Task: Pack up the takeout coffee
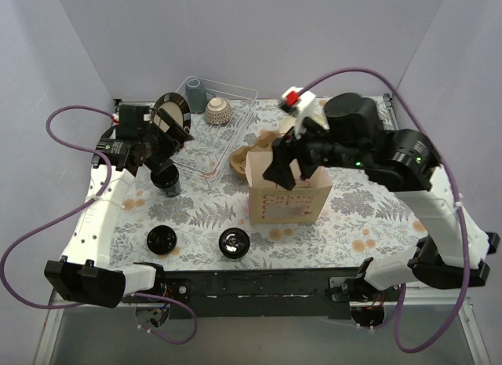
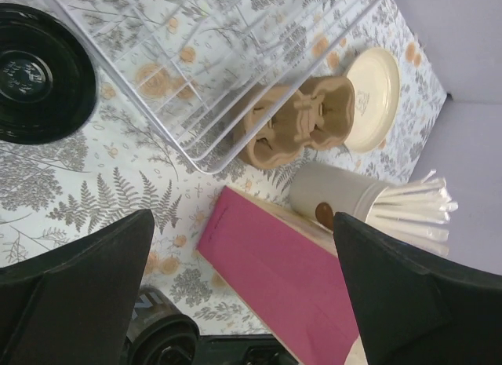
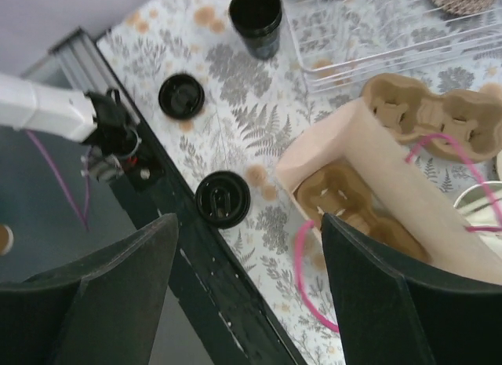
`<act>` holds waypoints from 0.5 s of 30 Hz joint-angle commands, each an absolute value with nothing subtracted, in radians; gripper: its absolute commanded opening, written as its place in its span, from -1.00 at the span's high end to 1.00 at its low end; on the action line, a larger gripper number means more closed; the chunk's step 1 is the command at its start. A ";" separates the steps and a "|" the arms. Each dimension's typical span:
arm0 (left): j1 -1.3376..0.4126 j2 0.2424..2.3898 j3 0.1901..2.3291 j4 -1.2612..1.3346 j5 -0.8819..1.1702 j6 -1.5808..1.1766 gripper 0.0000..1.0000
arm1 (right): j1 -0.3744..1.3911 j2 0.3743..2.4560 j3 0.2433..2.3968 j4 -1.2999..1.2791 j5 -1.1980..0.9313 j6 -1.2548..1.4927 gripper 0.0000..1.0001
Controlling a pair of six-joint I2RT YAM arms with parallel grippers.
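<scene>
Cardboard carrier (image 3: 339,194) sits inside the paper bag (image 1: 289,198), with the right gripper (image 3: 247,231) above it, jaws spread and empty. Left gripper (image 2: 241,220) is spread wide too, nothing in it, over by the wire rack (image 1: 234,91).

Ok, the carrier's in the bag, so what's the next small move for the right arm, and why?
Probably swing the open right gripper off the paper bag toward the nearer black-lidded cup. The cardboard carrier inside the bag looks empty, the jaws hold nothing, and that cup stands closest to it.
</scene>
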State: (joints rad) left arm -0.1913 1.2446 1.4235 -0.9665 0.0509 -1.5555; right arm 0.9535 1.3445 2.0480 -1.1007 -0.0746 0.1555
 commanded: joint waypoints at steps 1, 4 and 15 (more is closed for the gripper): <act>-0.060 1.183 1.387 -0.986 0.204 -1.517 -0.96 | 1.196 1.477 2.218 -1.213 0.115 0.104 -0.67; -0.049 1.166 1.370 -1.037 0.095 -1.482 -0.96 | 1.259 1.554 2.241 -1.213 0.121 0.106 -0.72; -0.041 1.150 1.381 -1.155 -0.032 -1.534 -0.96 | 1.344 1.589 1.859 -1.063 0.143 0.126 -0.92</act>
